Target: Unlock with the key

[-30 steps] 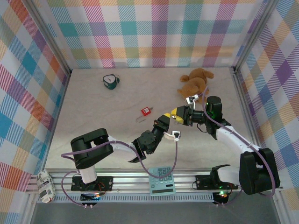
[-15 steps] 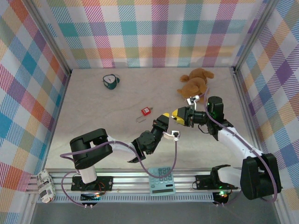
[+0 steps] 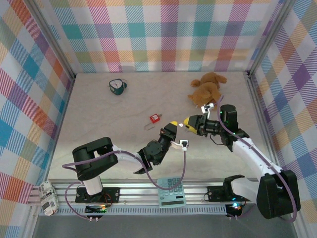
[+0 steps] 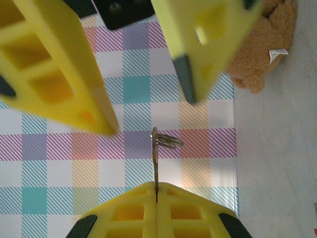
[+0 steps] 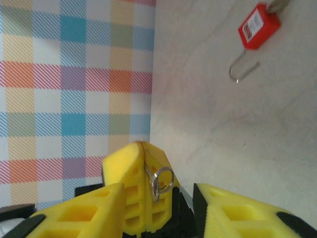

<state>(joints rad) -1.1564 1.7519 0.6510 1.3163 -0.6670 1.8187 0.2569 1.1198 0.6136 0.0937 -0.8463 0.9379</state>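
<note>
Red padlock [image 5: 256, 26] label unreadable. I see L pincer [image 4: 156, 194] clamped on key [image 4: 155, 153]; R pincer [image 5: 157, 198] part-open, just short of key.

The padlock [image 3: 155, 118] lies near the middle of the table [image 3: 99, 134]. Right of it, the key [image 4: 155, 158] sticks out of the left claw [image 3: 174, 124]. A toy bear [image 3: 207, 85] sits toward the far right corner, a calculator [image 3: 171, 192] at the near edge.

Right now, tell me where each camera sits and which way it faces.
Top: above, behind the bases, looking down at the table; both arms show.
Left wrist: left arm, facing wall and teddy; left jaws shut on the key.
Right wrist: right arm, facing left jaws, padlock beyond; right jaws open.
Wrist views share the key.
</note>
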